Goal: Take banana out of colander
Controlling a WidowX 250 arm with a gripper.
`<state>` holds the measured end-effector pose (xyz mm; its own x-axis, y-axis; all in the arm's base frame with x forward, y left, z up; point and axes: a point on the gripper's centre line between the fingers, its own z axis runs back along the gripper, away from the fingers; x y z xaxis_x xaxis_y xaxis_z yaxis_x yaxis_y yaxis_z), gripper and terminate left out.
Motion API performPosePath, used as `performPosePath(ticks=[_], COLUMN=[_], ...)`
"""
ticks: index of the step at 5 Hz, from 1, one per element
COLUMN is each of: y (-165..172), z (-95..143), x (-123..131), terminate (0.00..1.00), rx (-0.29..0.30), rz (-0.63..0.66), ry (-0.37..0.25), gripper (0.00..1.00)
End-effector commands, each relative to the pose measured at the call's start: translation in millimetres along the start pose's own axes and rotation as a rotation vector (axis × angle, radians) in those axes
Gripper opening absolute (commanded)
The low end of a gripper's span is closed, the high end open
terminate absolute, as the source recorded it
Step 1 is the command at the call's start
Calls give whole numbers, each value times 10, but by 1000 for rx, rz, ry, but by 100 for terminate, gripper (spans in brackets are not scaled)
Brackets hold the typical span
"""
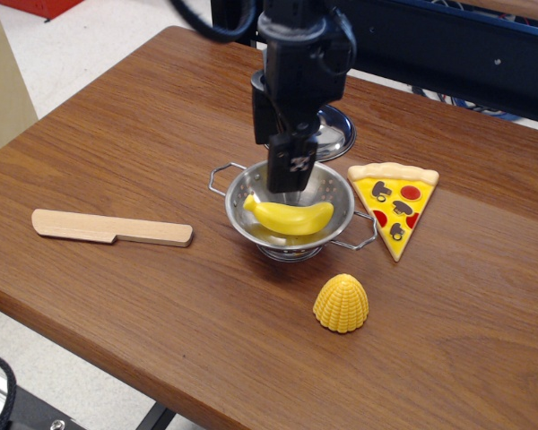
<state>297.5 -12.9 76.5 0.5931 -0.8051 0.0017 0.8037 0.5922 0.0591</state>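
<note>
The banana [289, 217] lies inside the colander [291, 210] in the middle of the table [117, 134]. The gripper [290, 179] hangs right over the banana, just above it. I cannot tell if its fingers are open or closed. A lid [334, 134] sits behind. Pizza [394, 202] is right, corn [341, 303] near, a knife [110, 227] left.

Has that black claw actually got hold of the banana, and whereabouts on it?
Nothing is held yet. The gripper hangs just above the banana, which lies loose in the colander; whether its jaws are open cannot be told.
</note>
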Motion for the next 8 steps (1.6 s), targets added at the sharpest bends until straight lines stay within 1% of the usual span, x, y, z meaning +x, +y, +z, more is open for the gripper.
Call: performPosePath(ticks=[1,3,5,6,7,8], y=[178,141,78,48,38,66], z=[29,-153,-346,-426,-511,-514], x=[-58,-13,49,58,38,34], terminate=[0,0,0,0,0,0], rx=[70,65,35,10,29,27], rz=[-211,-206,-198,-211,-203,-198], ry=[-76,-75,-49,-34,-21,-20], gripper=[100,100,100,100,0,0])
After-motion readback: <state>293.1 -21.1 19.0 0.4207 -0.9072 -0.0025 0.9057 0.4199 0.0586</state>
